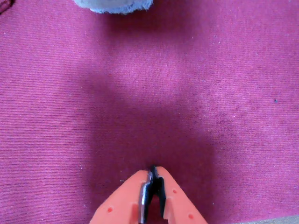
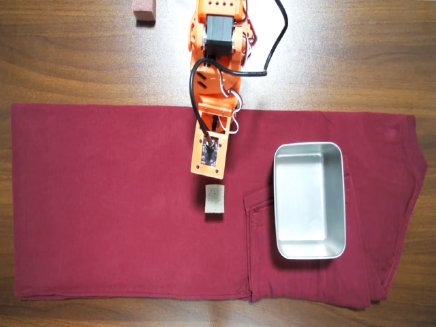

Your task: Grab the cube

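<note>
Approach step, cube (image 2: 215, 199) not yet grabbed.
Hand (image 1: 153, 171) closed and empty, hovering over red cloth (image 2: 102, 204); cube just beyond its tip, left of tray (image 2: 310, 252). Next: open, descend.

Soft even light; clear wrist view

In the overhead view, a dark wooden tabletop (image 2: 68, 54) carries spread maroon cloth (image 2: 102, 204), a reddish-brown block (image 2: 144, 10) and the orange arm's base (image 2: 219, 27).
</note>
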`<state>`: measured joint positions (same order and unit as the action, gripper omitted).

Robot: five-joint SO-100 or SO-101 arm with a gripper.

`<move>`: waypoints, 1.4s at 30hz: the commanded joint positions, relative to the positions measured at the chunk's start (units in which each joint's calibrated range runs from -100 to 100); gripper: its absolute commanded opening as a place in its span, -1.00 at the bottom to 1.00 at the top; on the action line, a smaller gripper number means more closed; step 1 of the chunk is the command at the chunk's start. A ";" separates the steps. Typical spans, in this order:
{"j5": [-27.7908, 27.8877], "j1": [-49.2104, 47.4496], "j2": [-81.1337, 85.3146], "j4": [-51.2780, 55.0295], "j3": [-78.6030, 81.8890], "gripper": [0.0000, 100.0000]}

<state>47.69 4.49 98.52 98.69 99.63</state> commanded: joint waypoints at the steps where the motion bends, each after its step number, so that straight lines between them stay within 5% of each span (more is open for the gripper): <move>1: 0.05 0.31 -0.12 1.31 0.37 -1.00; 32: -0.15 -0.74 -0.92 1.31 0.19 -1.00; 37: 2.83 2.04 -31.37 -8.64 -27.12 -0.74; 42: 4.30 0.02 -62.53 -0.25 -64.63 -0.52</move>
<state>51.55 5.28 49.05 97.75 49.82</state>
